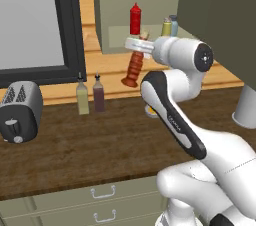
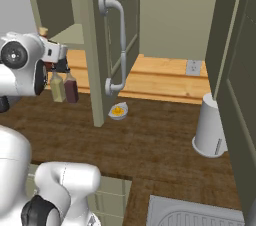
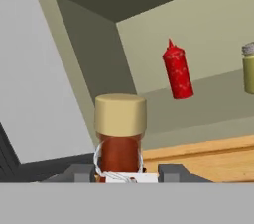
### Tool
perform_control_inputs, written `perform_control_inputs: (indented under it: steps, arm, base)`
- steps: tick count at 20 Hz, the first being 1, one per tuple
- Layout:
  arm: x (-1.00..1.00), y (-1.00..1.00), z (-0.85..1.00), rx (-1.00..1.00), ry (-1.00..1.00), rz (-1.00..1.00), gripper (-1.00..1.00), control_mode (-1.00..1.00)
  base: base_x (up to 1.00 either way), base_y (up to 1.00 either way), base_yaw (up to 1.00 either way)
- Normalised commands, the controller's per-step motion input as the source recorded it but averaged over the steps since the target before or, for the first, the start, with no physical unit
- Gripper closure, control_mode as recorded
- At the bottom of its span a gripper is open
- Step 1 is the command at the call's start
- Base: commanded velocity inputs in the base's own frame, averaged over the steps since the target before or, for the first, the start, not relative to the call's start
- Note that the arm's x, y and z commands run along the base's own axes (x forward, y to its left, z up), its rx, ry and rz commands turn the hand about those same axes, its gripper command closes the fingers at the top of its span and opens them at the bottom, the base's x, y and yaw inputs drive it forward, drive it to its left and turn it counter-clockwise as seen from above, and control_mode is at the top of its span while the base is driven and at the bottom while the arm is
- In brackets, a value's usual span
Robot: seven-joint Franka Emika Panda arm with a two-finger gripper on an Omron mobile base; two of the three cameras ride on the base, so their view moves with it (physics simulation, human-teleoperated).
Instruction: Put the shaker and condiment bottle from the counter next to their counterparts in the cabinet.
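My gripper [image 1: 140,46] is shut on the neck of the condiment bottle [image 1: 135,67], a ridged red bottle with a tan stopper. The bottle hangs slightly tilted above the counter [image 1: 75,140], just in front of and below the cabinet [image 1: 115,10] shelf. In the hand view the stopper and neck of the condiment bottle [image 3: 120,134] rise between the fingers [image 3: 79,172]. On the shelf stands the tall red squeeze bottle [image 1: 135,18] [image 3: 177,72]. To its right the yellow-olive shaker [image 1: 166,27] [image 3: 249,69] stands beside the blue-grey shaker [image 1: 173,24].
A toaster [image 1: 20,110] sits at the counter's left. A yellowish bottle [image 1: 82,97] and a maroon bottle [image 1: 98,95] stand by the wall. The open cabinet door [image 2: 112,45] hangs right of the hand. A small bowl [image 2: 118,111] and a white canister [image 2: 210,127] are further right.
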Motion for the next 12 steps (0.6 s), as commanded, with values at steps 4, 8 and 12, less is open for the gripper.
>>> perform_control_inputs:
  steps: [4, 8, 12]
  arm:
    - [-0.01, 0.00, 0.54, 0.00, 0.00, 0.06, 1.00, -1.00]
    - [-0.06, 0.00, 0.61, -0.01, 0.00, 0.02, 1.00, -1.00]
    - [-0.10, 0.00, 0.55, 0.00, -0.04, 0.01, 1.00, -1.00]
  base:
    - [0.00, 0.00, 0.00]
    - [0.00, 0.00, 0.00]
    - [0.00, 0.00, 0.00]
